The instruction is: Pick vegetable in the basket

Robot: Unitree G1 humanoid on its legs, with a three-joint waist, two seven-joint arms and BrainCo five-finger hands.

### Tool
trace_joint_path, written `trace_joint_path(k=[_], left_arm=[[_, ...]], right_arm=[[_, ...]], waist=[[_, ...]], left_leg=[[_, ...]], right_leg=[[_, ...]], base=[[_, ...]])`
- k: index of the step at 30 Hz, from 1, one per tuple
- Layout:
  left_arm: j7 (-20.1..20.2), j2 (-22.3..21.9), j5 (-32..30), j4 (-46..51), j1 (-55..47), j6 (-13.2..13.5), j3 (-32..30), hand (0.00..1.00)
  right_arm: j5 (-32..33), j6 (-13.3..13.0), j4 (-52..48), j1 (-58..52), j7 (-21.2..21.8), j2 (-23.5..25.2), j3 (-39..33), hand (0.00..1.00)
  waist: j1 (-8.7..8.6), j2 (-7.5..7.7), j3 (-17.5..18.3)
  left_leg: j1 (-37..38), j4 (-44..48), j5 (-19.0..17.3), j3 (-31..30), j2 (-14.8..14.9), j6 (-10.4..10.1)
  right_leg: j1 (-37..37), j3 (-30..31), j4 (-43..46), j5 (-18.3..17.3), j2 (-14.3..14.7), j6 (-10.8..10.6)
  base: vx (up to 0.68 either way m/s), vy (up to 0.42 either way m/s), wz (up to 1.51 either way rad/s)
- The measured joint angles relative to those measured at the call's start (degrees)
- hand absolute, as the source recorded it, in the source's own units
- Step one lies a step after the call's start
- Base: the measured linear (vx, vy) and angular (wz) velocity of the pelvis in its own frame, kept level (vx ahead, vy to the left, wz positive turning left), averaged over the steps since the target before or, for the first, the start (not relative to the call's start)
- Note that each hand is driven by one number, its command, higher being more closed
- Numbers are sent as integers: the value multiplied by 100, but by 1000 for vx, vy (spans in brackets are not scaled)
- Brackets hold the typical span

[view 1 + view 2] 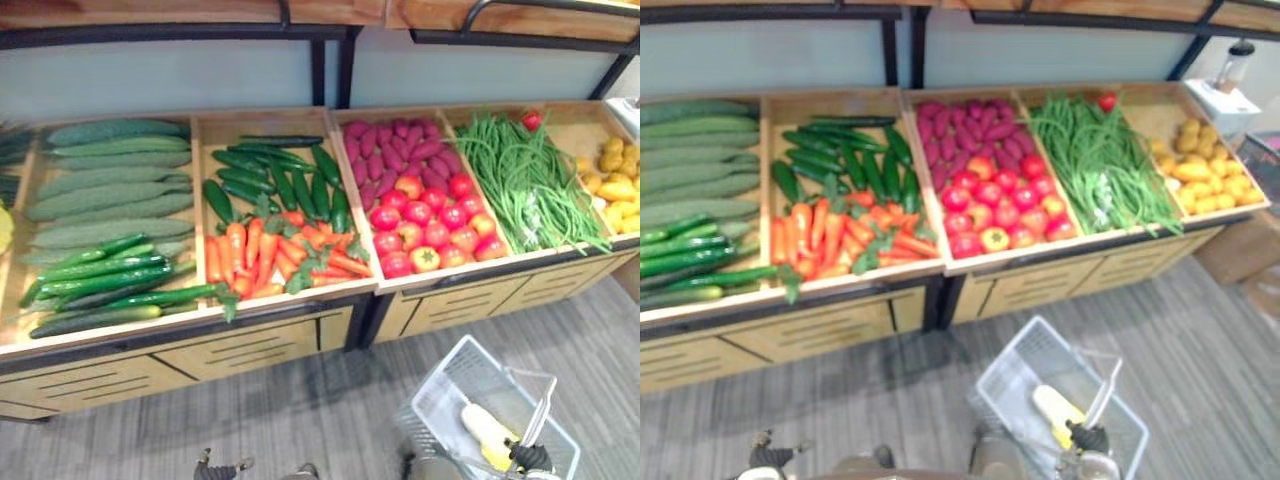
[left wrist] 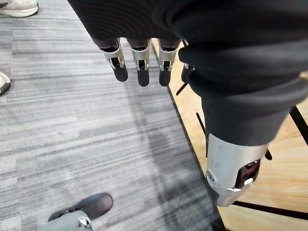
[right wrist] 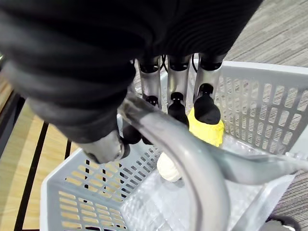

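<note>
A pale grey plastic basket [image 1: 442,398] hangs low at the right, just above the floor in front of the vegetable stand. My right hand [image 3: 177,89] is shut round its grey handle [image 3: 185,156], and the hand also appears at the basket's near edge [image 1: 530,458]. One yellow Chinese cabbage [image 1: 486,432] with a pale end lies inside the basket [image 3: 250,103]. My left hand [image 2: 140,60] hangs beside the stand's wooden front, its fingers straight and holding nothing.
The wooden stand [image 1: 250,345] holds bins of cucumbers [image 1: 105,190], carrots [image 1: 270,255], tomatoes [image 1: 425,225], purple sweet potatoes [image 1: 395,145], green beans [image 1: 525,180] and yellow vegetables [image 1: 612,180]. A person's light shoe [image 2: 17,7] stands on the grey floor.
</note>
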State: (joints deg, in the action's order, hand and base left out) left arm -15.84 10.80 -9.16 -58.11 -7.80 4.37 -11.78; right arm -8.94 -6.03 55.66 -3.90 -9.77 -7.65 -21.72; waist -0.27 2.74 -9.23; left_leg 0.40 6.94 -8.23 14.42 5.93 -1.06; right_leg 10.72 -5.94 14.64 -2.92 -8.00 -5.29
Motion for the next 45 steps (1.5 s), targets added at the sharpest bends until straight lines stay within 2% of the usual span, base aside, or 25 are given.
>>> trace_joint_path(k=[1, 2, 3, 4, 8, 11, 13, 16, 21, 24, 27, 28, 29, 33, 36, 40, 45], left_arm=[[0, -14, -1, -1, 11, 0, -2, 0], [1, -30, -4, -3, 64, 1, -50, 0], [0, -146, -6, -12, 170, -1, -163, 0], [-1, -278, -7, -9, 185, 10, -215, 0], [2, -571, -6, -59, 161, 4, -317, 0], [4, -624, -1, -77, 93, -4, -485, 0], [2, -620, 9, -133, 73, -16, -688, 0], [-14, -612, 24, -246, 41, -82, -1028, 0], [-249, -595, 725, -461, 24, -168, -2452, 0], [-723, -447, 1605, -448, 148, -178, -3537, 0], [-1146, -325, 1820, 76, 255, -161, -4197, 0], [-1185, -324, 1823, 162, 264, -156, -4239, 0], [-1392, -320, 1826, 526, 302, -104, -4278, 0], [-2014, -342, 1673, 2460, 290, 50, -4105, 0], [-2382, -371, 1200, 3829, 200, 143, -3815, 0], [-2472, -536, 357, 4919, 131, 79, -3257, 0], [-2405, -669, -158, 5523, 128, -74, -2611, 0]], right_arm=[[4, -1, 13, 24, 0, 4, 0, 100], [4, -3, 60, 54, 1, 14, -2, 100], [3, 0, 105, 131, -6, -9, -49, 100], [3, -3, 117, 226, -5, -12, -40, 100], [2, 25, 146, 199, 0, -8, -49, 100], [1, 28, 146, 157, 3, -16, -50, 100], [-2, 30, 151, 114, 3, -15, -50, 100], [-3, 31, 156, -75, 4, -15, -94, 100], [-9, 32, 399, -230, 26, -33, -417, 100], [-12, 30, 509, -317, 30, -36, -553, 100], [-12, 27, 600, -303, 36, -42, -698, 100], [-12, 27, 600, -303, 36, -46, -718, 100], [-20, 27, 600, -317, 36, -70, -723, 100], [-183, 20, 588, -378, 31, -79, -713, 100], [-233, -17, 492, -401, 30, -79, -694, 100], [-242, -38, 182, -537, 33, -79, -511, 100], [-266, -43, -32, -538, 44, -78, -315, 100]], waist=[[-5, 35, -3], [-18, 185, -27], [-11, 174, -114], [29, 49, -135], [22, -155, -128], [38, -152, -78], [41, -93, -44], [34, -84, 51], [18, -91, 280], [0, -85, 390], [4, -85, 423], [6, -87, 424], [16, -101, 435], [36, -102, 538], [34, -140, 571], [35, -176, 639], [15, -158, 678]], left_leg=[[0, 3, 15, -11, -41, -25], [12, 17, 10, -64, -157, -66], [77, -4, -12, -115, -158, -137], [82, -75, 42, -119, -76, -230], [240, -341, 75, -284, 168, -411], [310, -397, 80, -284, 247, -464], [277, -416, 91, -282, 234, -479], [296, -492, 107, -289, 171, -473], [396, -627, 111, -302, 67, -463], [484, -686, 112, -415, 20, -462], [481, -681, 118, -445, -16, -453], [479, -680, 119, -449, -20, -451], [471, -678, 126, -472, -32, -440], [383, -673, 154, -580, -47, -398], [394, -665, 163, -577, -59, -385], [424, -664, 172, -566, -73, -371], [478, -665, 174, -528, -66, -367]], right_leg=[[-19, 47, -268, 107, 17, -57], [-89, 134, -664, 626, -10, -58], [-212, 115, -767, 517, -3, -58], [-229, 92, -862, 519, 87, -54], [-572, -147, -1295, 548, 358, -6], [-726, -189, -1492, 595, 457, 64], [-724, -194, -1591, 621, 457, 98], [-800, -214, -1689, 637, 405, 79], [-935, -260, -1864, 706, 324, 23], [-1051, -330, -1947, 706, 286, 23], [-1093, -391, -1963, 706, 246, 23], [-1093, -397, -1962, 707, 240, 23], [-1096, -437, -1955, 707, 224, 22], [-1093, -530, -1936, 707, 200, 22], [-1091, -532, -1893, 707, 183, 22], [-1096, -502, -1859, 708, 168, 23], [-1107, -446, -1851, 720, 175, 17]], base=[[151, -131, 17], [139, -164, 25], [143, -196, 17], [104, -165, 6], [73, -138, 15], [8, -75, 5], [-7, -15, -1], [6, 18, 4], [51, 34, 4], [59, 29, 12], [7, 18, 12], [-3, 17, 10], [-25, 8, 11], [-49, 0, 13], [-32, 2, 2], [-8, 3, 0], [-26, -2, -6]])
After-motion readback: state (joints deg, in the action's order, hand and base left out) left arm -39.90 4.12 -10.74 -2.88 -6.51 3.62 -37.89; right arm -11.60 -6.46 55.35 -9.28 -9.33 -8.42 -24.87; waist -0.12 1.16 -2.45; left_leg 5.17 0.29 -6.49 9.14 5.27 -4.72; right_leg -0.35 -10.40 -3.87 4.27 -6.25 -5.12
